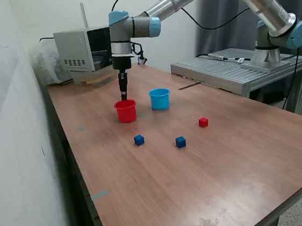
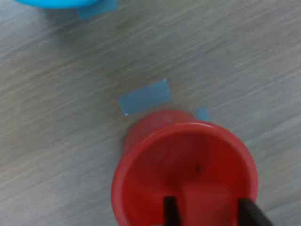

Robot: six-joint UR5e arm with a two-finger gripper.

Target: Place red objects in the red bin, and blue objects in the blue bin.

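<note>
Two blue cubes are sitting near me | I'm seeing one red cube lying right | gripper is hanging over red cup, fingers parted, a red block-like shape showing between them | blue cup is standing just right of it.

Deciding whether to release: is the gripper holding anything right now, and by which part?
Cannot tell: a red block-like shape shows between the fingertips of the gripper over the red cup, either gripped or lying inside.

Open table surrounds the scattered cubes; only the red cup and blue cup stand close together.
</note>
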